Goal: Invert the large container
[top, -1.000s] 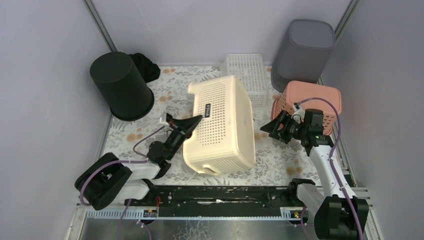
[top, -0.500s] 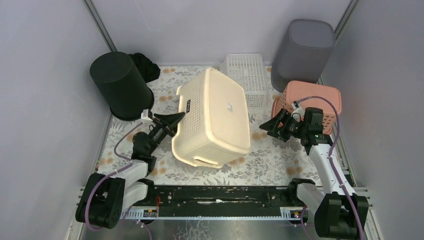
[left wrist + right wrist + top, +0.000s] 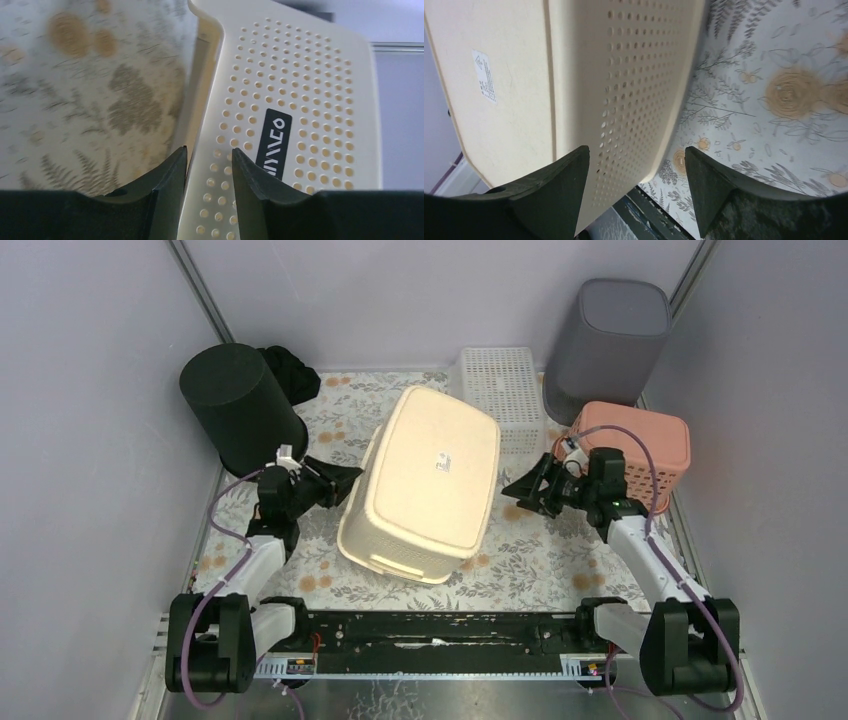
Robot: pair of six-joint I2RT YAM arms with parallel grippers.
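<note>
Large container [image 3: 425,480]: rolled since the earlier frame from a steep tilt to nearly base-up, now still tilted mid-mat [image 3: 540,560] between the arms. Left gripper [image 3: 345,478] has its rim lip between partly open, still opening fingers; right gripper [image 3: 512,495] hangs spread wide just beside the opposite wall, holding nothing. Risk: a left withdrawal without release would likely drag or re-tip it. Markings: black side label [image 3: 272,142], lettering inverted and not reliably legible; white base sticker [image 3: 441,464], print too small to read.

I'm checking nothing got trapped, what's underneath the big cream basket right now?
The cream basket is still tilted, nearly base-up, on the floral mat, so its inside is covered; whatever is under it cannot be seen. Only a small white label sits on top.
</note>
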